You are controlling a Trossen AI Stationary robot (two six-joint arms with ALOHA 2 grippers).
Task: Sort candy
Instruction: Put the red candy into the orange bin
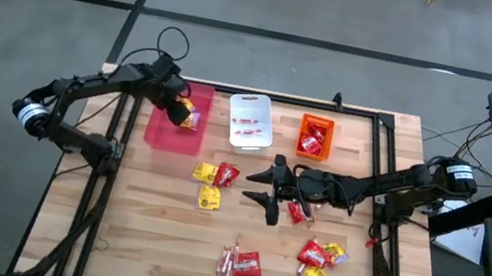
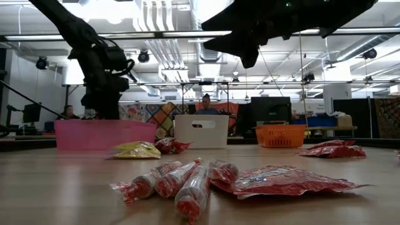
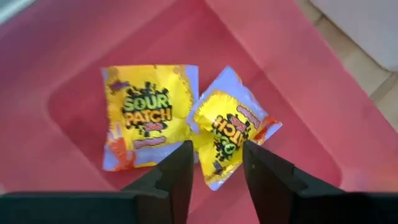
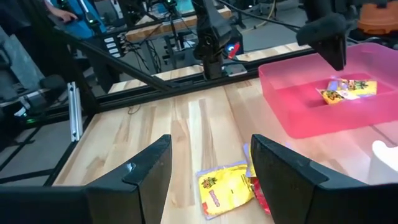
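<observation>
Main risk is at the left gripper [image 3: 214,168]: it hangs over the pink bin [image 1: 162,131] with its fingers parted, and a yellow packet [image 3: 227,134] lies on the bin floor below the fingertips, tilted. That packet has dropped clear; if it's caught again, pulling the arm away could drag it back out over the rim. A second yellow packet [image 3: 146,115] lies flat on the bin floor just beside it, the two touching or overlapping, so any re-grab there could catch both. The right gripper [image 1: 270,188] hovers part open and empty above the middle of the table, near a yellow packet and a red one [image 1: 217,174] that lie touching; closing on that pair without separating them would likely put a wrong colour in a bin. The loose stick candies [image 2: 178,181] near the front edge are round and bunched against a red packet [image 2: 284,180], so they could roll or come up several at once. Candy is small and crinkly: glossy square packets in yellow and red, thin pinkish-red sticks with twisted ends. Some already sits in the white bin [image 1: 251,122] and the orange bin [image 1: 315,137]; a further cluster [image 1: 319,258] lies toward the right front of the table.
</observation>
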